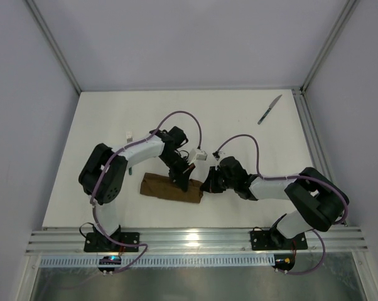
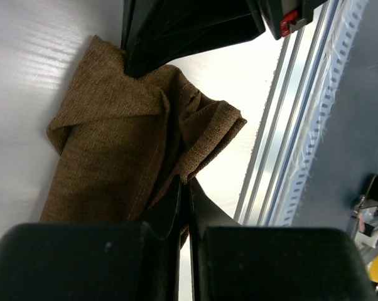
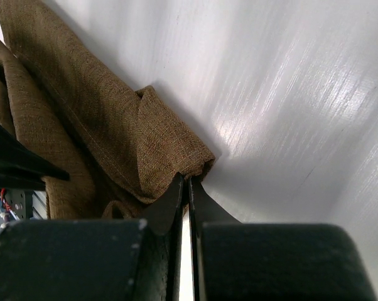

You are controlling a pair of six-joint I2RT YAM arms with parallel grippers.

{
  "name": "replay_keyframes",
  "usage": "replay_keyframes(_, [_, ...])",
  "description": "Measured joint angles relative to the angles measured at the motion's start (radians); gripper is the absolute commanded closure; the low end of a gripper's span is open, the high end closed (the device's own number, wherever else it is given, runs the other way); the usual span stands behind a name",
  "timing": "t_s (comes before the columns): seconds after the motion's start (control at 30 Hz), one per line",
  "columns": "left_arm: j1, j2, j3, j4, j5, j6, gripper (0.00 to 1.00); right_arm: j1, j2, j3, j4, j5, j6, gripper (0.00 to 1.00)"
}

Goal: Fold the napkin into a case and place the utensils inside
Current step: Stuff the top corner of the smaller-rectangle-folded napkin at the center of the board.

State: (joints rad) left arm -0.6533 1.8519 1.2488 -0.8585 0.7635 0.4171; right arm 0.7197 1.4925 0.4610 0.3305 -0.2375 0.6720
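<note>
The dark brown napkin (image 1: 159, 187) lies folded into a narrow oblong near the table's front edge. My left gripper (image 1: 183, 181) is over its right part; in the left wrist view the gripper (image 2: 186, 186) is shut on a folded edge of the napkin (image 2: 107, 144). My right gripper (image 1: 207, 185) is at the napkin's right end; in the right wrist view it (image 3: 188, 183) is shut on a corner of the napkin (image 3: 107, 125). The knife (image 1: 270, 109) lies at the far right. The fork's pale tines (image 1: 130, 134) show beside the left arm; its handle is mostly hidden.
An aluminium rail (image 1: 195, 238) runs along the table's near edge, and it also shows in the left wrist view (image 2: 283, 125). Frame posts and grey walls close the table in at the back and sides. A small white block (image 1: 201, 155) sits on the left wrist.
</note>
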Motion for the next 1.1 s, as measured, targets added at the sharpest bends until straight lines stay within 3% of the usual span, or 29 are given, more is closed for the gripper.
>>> replay_keyframes(0.47, [0.055, 0.147, 0.058, -0.242, 0.026, -0.003, 1.0, 0.0, 0.0, 0.0, 0.005, -0.002, 0.0, 0.96])
replay_keyframes(0.57, [0.059, 0.176, 0.076, -0.253, 0.034, -0.014, 1.0, 0.0, 0.0, 0.0, 0.005, -0.002, -0.001, 0.87])
replay_keyframes(0.7, [0.065, 0.18, 0.078, -0.236, 0.047, -0.034, 1.0, 0.0, -0.032, -0.006, -0.014, 0.003, -0.019, 0.61])
replay_keyframes(0.77, [0.067, 0.18, 0.078, -0.222, 0.05, -0.045, 1.0, 0.0, -0.087, -0.015, -0.039, 0.008, -0.039, 0.55])
replay_keyframes(0.9, [0.067, 0.181, 0.078, -0.204, 0.053, -0.052, 1.0, 0.0, -0.226, -0.014, -0.12, 0.023, -0.101, 0.49])
replay_keyframes(1.1, [0.068, 0.187, 0.078, -0.182, 0.068, -0.067, 1.0, 0.004, -0.394, -0.014, -0.214, 0.069, -0.188, 0.48])
